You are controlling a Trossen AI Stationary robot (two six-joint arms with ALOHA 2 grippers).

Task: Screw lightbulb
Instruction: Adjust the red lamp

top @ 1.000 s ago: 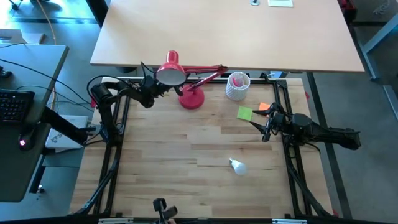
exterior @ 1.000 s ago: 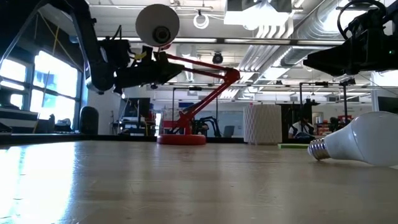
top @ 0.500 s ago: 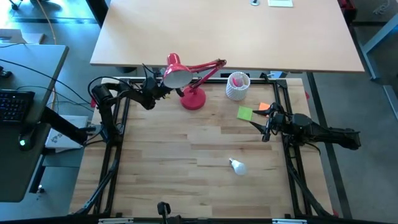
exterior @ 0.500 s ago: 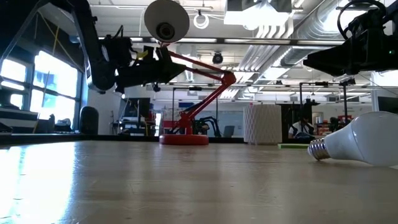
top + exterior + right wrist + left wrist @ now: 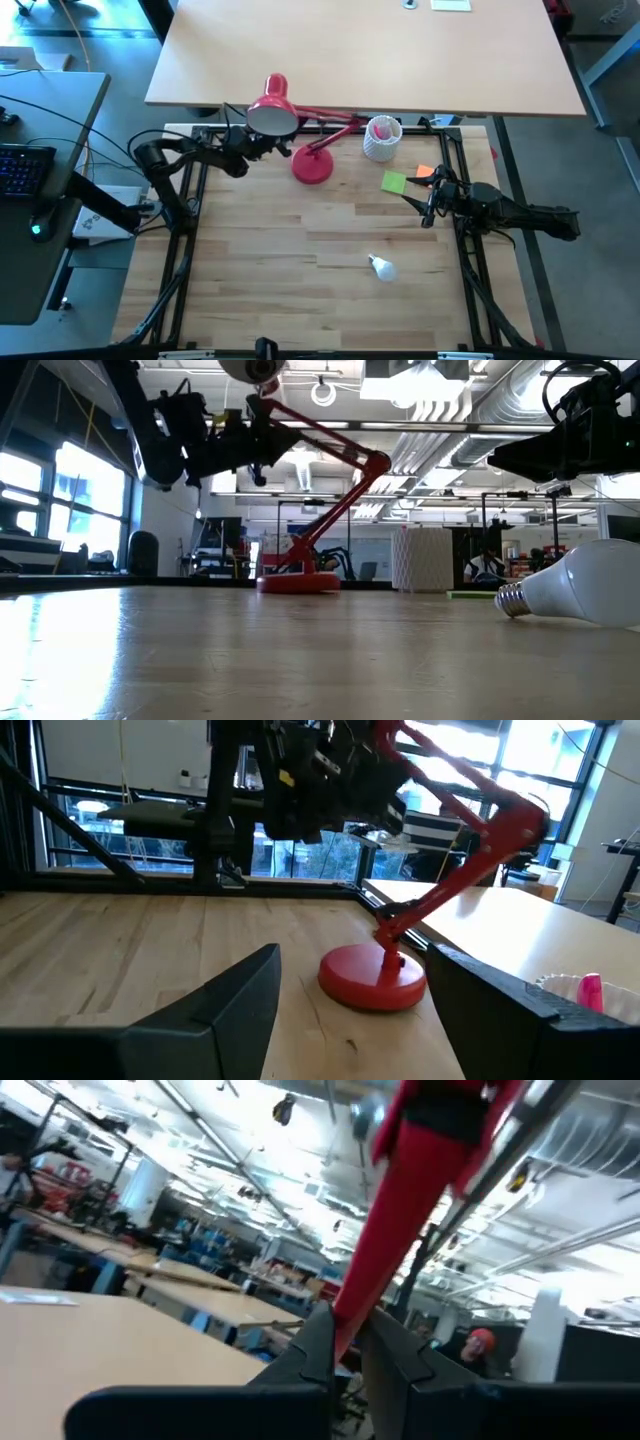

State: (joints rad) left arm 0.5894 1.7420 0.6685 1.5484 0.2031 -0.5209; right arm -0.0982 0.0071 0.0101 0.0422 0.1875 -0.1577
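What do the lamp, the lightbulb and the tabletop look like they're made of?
Red lamp: probably painted metal, going by its even glossy red coat and thin rigid arms. Lightbulb: matte white globe, frosted glass or plastic, with a ridged silvery metal screw base. Tabletop: wood, with visible plank seams and grain.

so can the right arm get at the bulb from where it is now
Probably yes. The bulb lies alone on bare table in front of the right claw, which is open and holding nothing. Nothing stands between them; the left claw is shut on the lamp.
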